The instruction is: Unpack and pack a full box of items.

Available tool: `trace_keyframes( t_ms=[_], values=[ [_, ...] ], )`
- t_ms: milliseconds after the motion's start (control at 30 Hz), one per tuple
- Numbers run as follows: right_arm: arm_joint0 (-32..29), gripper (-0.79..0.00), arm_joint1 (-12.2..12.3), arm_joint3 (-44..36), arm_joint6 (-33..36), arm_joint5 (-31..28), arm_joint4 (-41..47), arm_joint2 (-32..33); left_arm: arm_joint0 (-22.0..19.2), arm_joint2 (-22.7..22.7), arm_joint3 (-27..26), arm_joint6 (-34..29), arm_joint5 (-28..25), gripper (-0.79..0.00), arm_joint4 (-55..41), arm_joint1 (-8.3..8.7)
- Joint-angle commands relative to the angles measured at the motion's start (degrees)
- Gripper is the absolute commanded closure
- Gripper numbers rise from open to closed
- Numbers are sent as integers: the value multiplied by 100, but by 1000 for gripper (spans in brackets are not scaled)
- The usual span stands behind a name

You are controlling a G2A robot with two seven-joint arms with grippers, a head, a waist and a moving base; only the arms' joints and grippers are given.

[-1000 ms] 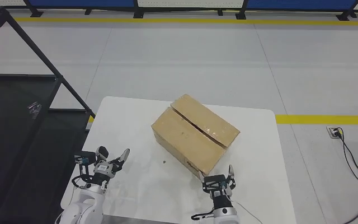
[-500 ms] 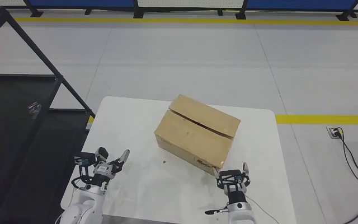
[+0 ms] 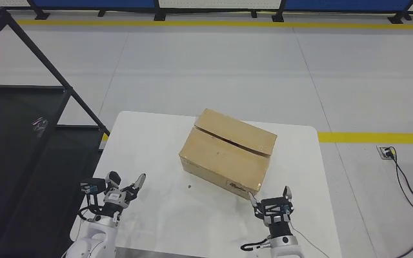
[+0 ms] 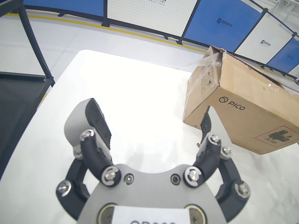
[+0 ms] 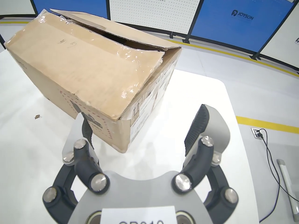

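A brown cardboard box sits on the white table, turned at an angle, its top flaps lying nearly flat with a dark slit between them. My left gripper hovers open near the table's front left, well apart from the box, nothing between its fingers. My right gripper is open just off the box's near right corner, also holding nothing. Clear tape remnants cling to the flaps.
A small dark speck lies on the table in front of the box. A black metal rack stands to the left of the table. A cable and floor socket lie right of the table.
The box turned a little on the table in the first half second and then stayed put. My right gripper shifted rightward. My left gripper drew back slightly.
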Motion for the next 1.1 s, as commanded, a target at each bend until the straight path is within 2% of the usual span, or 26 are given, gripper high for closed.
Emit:
trace_keyframes(
  t_ms=[0, 133, 300, 500, 633, 867, 1067],
  values=[
    [0, -785, 0, -1, 0, -6, 0, 0, -15, -4, 18, 5, 31, -785, 11, -1],
    [-6, -785, 0, -137, -37, -219, 30, -76, -622, 184, 587, -189, 148, -785, -96, -34],
    [79, -785, -20, -505, 152, -588, 1345, 228, -1532, 425, 1568, 46, -442, -785, -270, -69],
    [273, -785, 14, -559, 738, -1600, 3477, 975, -2679, 911, 2824, 30, -774, -785, -64, -144],
    [307, -785, 37, -543, 915, -1727, 3514, 1111, -3287, 1272, 3509, -13, -626, -785, 80, -233],
    [311, -785, 38, -484, 980, -1775, 3619, 1105, -3319, 1294, 3548, -15, -580, -785, 120, -238],
    [1176, -785, 33, 264, 1709, -2119, 5434, 1412, -3331, 1410, 3422, 20, -402, -785, 391, -252]
  ],
)
